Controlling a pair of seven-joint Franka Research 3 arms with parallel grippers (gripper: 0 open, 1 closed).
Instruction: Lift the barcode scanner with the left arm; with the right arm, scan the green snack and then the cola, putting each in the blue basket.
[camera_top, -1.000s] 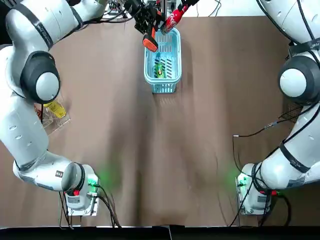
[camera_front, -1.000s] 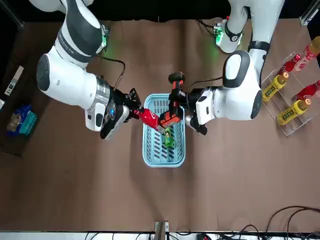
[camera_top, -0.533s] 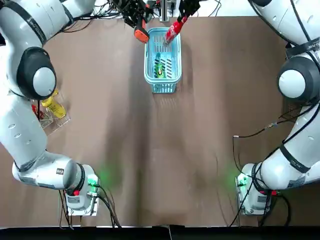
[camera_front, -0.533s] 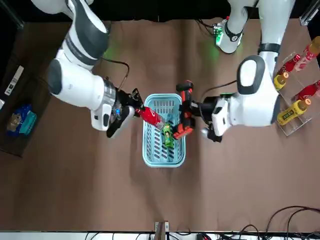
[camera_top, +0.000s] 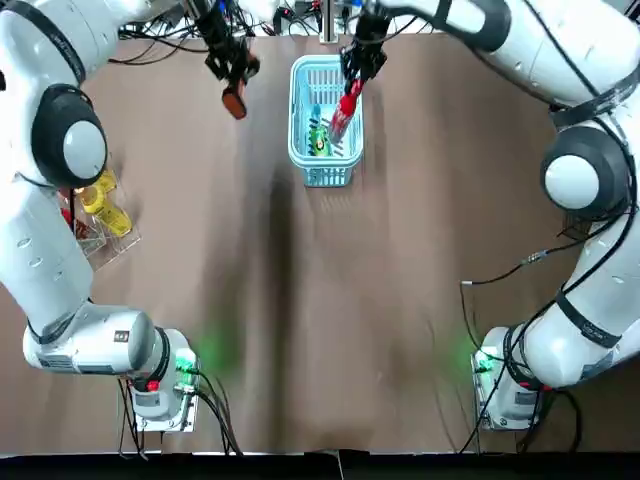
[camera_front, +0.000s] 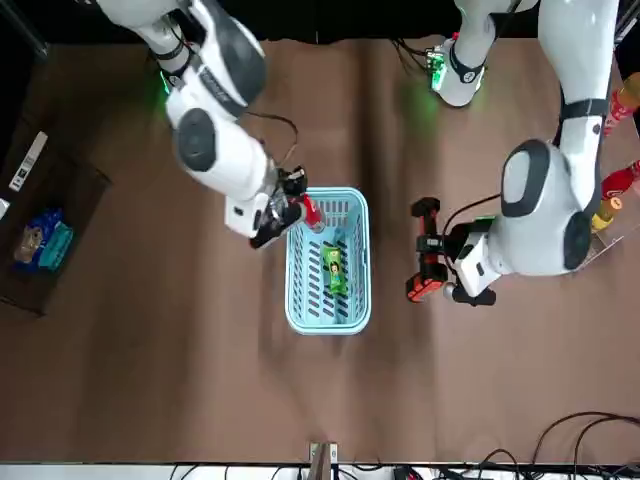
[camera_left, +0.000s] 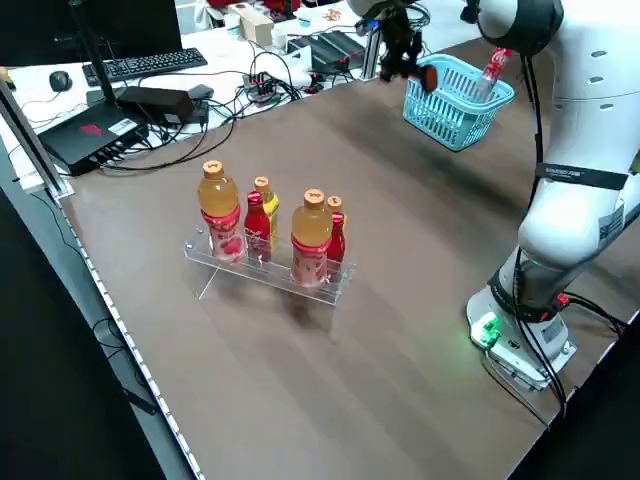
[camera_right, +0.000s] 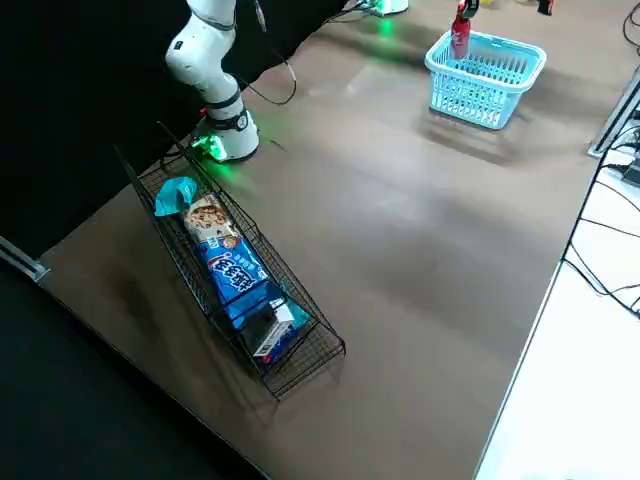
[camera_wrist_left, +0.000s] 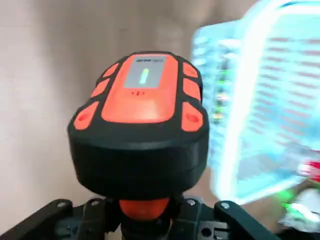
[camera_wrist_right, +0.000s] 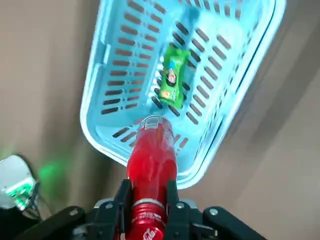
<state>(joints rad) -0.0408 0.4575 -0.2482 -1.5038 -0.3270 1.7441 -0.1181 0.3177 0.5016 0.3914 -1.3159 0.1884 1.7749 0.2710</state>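
The right pincer (camera_top: 358, 60) is pinching the red cola (camera_wrist_right: 151, 155) and holds it over one end of the blue basket (camera_top: 325, 176). The green snack (camera_wrist_right: 172, 80) lies flat on the bottom of the basket. The left pincer (camera_top: 232, 72) is closed tight on the handle of the barcode scanner (camera_wrist_left: 142, 125), holding it up off the counter (camera_top: 320, 300), near the basket's other side and not touching it.

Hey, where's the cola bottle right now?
In the top view, the cola is near the table's far edge, held by the right gripper over the right half of the blue basket, beside the green snack lying inside.
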